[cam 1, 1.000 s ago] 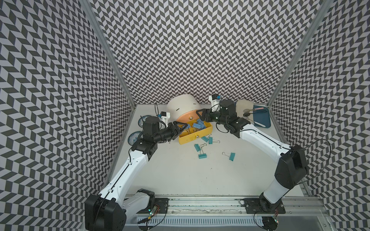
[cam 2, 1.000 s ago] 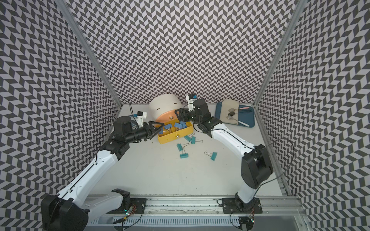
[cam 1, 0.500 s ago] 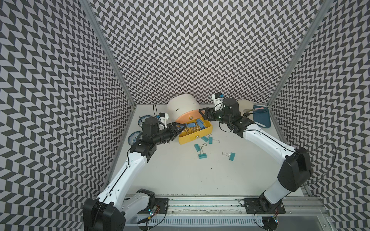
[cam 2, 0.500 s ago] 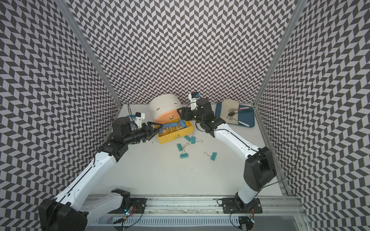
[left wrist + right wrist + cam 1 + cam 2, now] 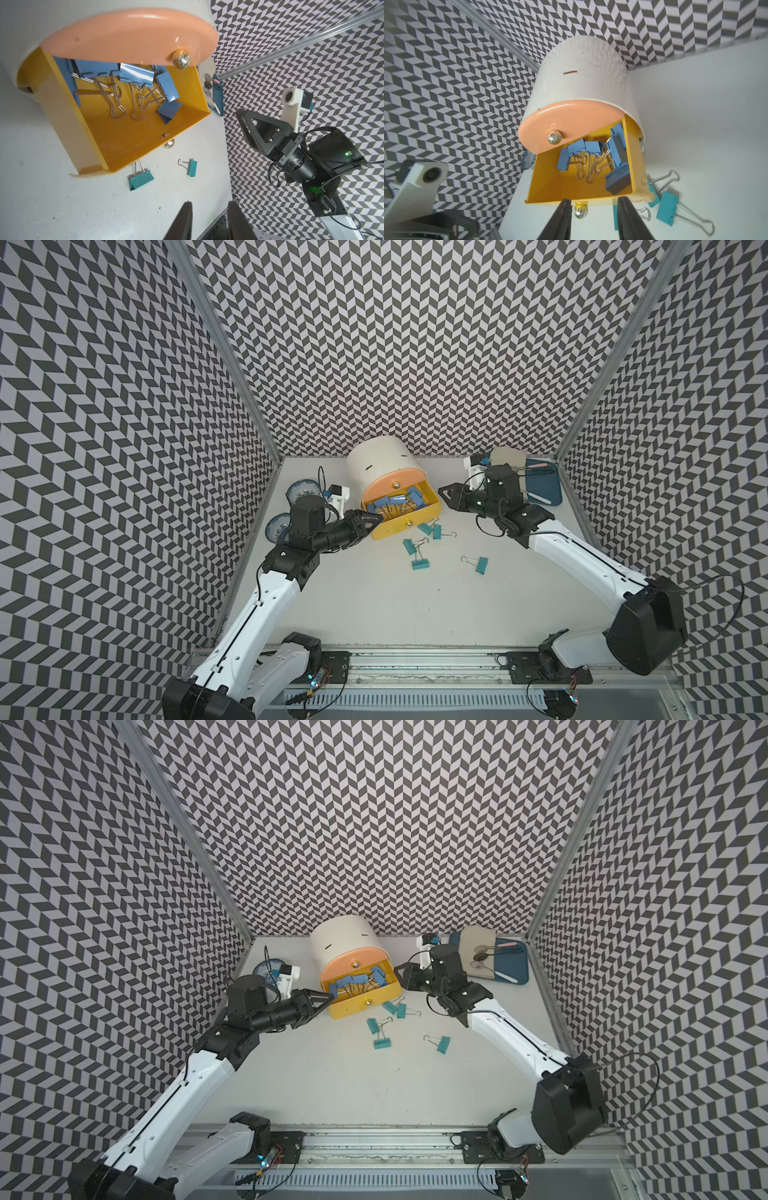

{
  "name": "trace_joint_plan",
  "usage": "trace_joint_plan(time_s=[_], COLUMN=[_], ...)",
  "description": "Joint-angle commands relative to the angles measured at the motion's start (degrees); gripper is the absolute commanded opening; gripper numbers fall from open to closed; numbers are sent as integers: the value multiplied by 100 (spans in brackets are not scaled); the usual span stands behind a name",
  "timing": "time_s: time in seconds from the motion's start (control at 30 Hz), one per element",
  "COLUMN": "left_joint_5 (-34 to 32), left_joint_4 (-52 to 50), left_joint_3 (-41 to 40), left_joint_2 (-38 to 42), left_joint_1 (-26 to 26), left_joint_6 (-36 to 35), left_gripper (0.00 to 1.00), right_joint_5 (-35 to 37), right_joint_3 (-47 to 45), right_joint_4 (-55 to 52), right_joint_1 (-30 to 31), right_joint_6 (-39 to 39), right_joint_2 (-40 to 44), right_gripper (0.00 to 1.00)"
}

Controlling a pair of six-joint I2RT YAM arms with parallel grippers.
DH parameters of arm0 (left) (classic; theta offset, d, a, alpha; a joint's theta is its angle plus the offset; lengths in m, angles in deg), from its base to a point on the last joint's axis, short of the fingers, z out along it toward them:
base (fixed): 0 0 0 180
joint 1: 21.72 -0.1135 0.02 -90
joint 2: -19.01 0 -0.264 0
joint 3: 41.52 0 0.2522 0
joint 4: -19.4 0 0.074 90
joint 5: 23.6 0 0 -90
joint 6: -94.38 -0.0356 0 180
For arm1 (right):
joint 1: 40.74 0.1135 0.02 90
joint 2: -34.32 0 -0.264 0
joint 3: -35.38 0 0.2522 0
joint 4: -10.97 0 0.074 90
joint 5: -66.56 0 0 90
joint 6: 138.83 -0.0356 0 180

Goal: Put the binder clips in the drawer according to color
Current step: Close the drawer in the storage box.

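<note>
Left gripper (image 5: 209,208) and right gripper (image 5: 594,205), jaws slightly apart and empty, flank the open yellow drawer (image 5: 392,527) holding blue binder clips (image 5: 136,73).

Note for you: cream cabinet (image 5: 380,464) at the table's rear, salmon top drawer (image 5: 386,489) shut, yellow bottom drawer (image 5: 424,516) pulled out. Blue binder clips (image 5: 392,502) are heaped inside it, wire handles tangled. Five teal binder clips (image 5: 420,564) lie loose before the drawer front, one (image 5: 482,565) well apart.
</note>
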Motion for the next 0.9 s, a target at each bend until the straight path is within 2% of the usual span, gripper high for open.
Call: trace_joint_plan(time_s=[0.0,0.13,0.3,0.6,0.87], left_joint_5=[273,302,113,-106,-100], left_joint_4=[-110,-29,354,1374,1653], left_joint_3=[-271,-701,-1264,-2139,-1830], left_joint_2=[314,693,1033,1134,605], left_joint_1=[33,33,42,51,51], left_joint_6=[-109,100,591,1357,1305], left_gripper=[20,0,0,0,0], right_joint_5=[-248,-389,-524,-760,-837], right_joint_3=[-227,-664,-816,-724,-618], right_joint_4=[-126,-129,-184,216,385], right_joint_1=[42,104,97,36,27], right_joint_6=[-309,-421,-334,-368,-396], right_joint_2=[287,464,480,-121,-242], right_gripper=[32,19,0,0,0])
